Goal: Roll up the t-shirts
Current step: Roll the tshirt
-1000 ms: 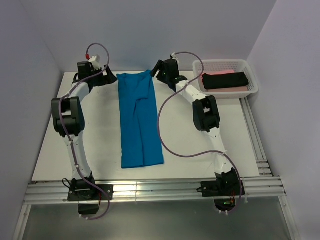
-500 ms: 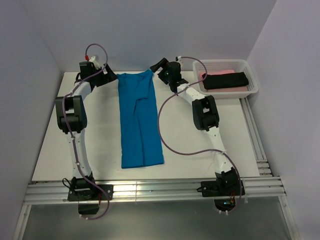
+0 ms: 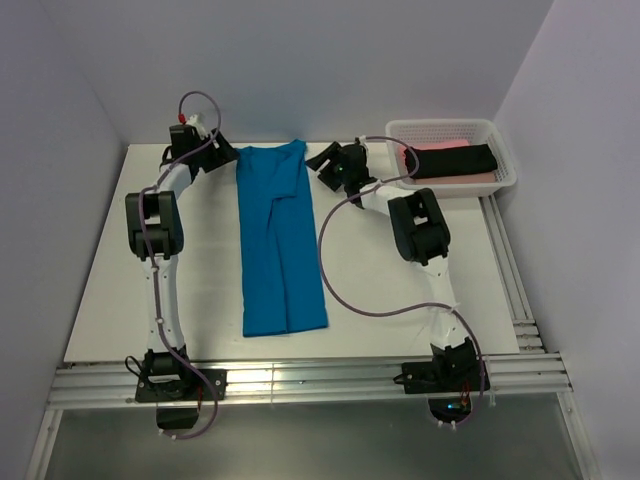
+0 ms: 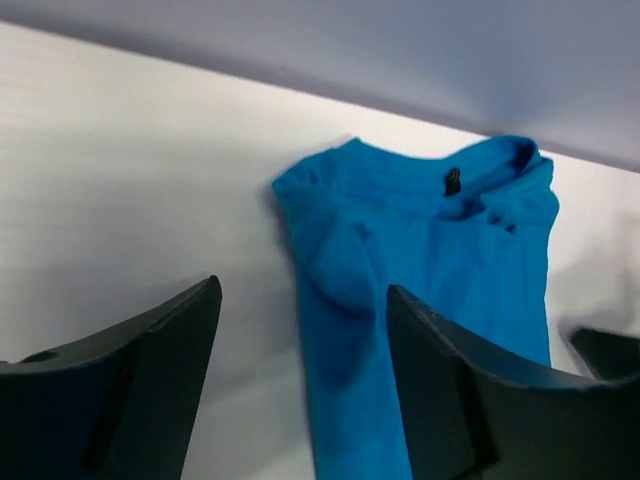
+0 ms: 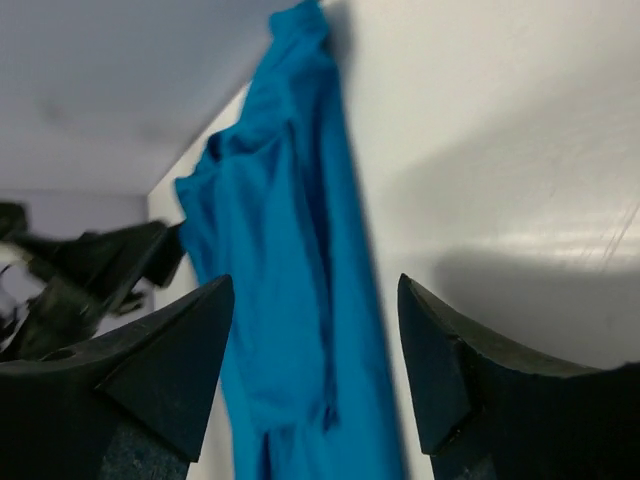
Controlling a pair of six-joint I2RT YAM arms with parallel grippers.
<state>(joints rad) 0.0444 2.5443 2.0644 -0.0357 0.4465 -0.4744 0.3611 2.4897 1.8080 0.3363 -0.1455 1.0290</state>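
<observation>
The turquoise-blue t-shirt (image 3: 277, 235) lies flat on the white table, folded into a long narrow strip with its collar end at the far side. My left gripper (image 3: 222, 156) is open and empty, low over the table just left of the collar end; the left wrist view shows the shirt (image 4: 430, 250) between and beyond its fingers (image 4: 150, 380). My right gripper (image 3: 325, 165) is open and empty just right of the collar end; its wrist view shows the shirt (image 5: 290, 300) ahead. The black t-shirt (image 3: 450, 160) lies on the pink t-shirt (image 3: 480, 178) in the basket.
The white mesh basket (image 3: 505, 150) stands at the table's far right corner. The back wall rises close behind both grippers. Metal rails (image 3: 300, 380) run along the near edge and the right side. Purple cables loop from both arms.
The right gripper has dropped lower and come a little nearer, beside the shirt's far right corner. The left arm's elbow has swung toward the shirt; its gripper stays by the far left corner.
</observation>
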